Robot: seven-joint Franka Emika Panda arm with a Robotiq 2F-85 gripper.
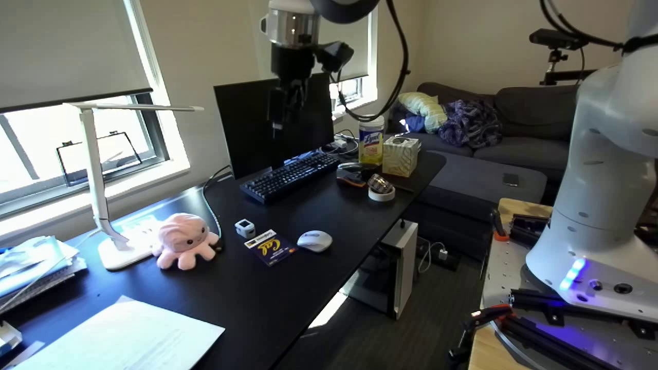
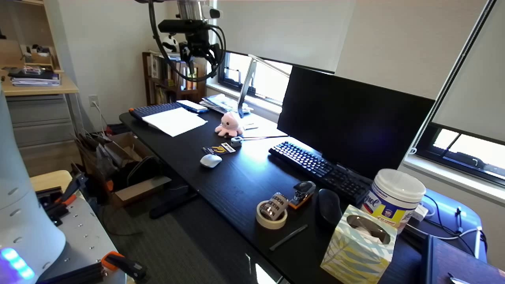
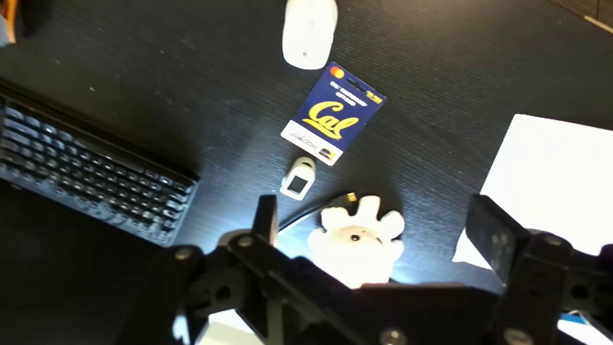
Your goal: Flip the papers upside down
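Observation:
The papers are a flat stack of white sheets lying on the black desk. They show at the near left in an exterior view [image 1: 133, 339], at the far end of the desk in an exterior view [image 2: 175, 121], and at the right edge of the wrist view [image 3: 560, 182], overexposed and partly behind a finger. Faint print shows on the top sheet. My gripper [image 3: 376, 211] is open and empty, with its fingers wide apart. It hangs high above the desk in both exterior views [image 1: 281, 115] [image 2: 199, 63], away from the papers.
A pink plush octopus [image 1: 185, 240] sits beside the papers, near a white lamp [image 1: 95, 180]. A Cal card [image 1: 270, 247], white mouse [image 1: 314, 240] and small white device [image 1: 245, 228] lie mid-desk. A monitor [image 2: 351, 122] and keyboard [image 2: 315, 163] stand along the window side.

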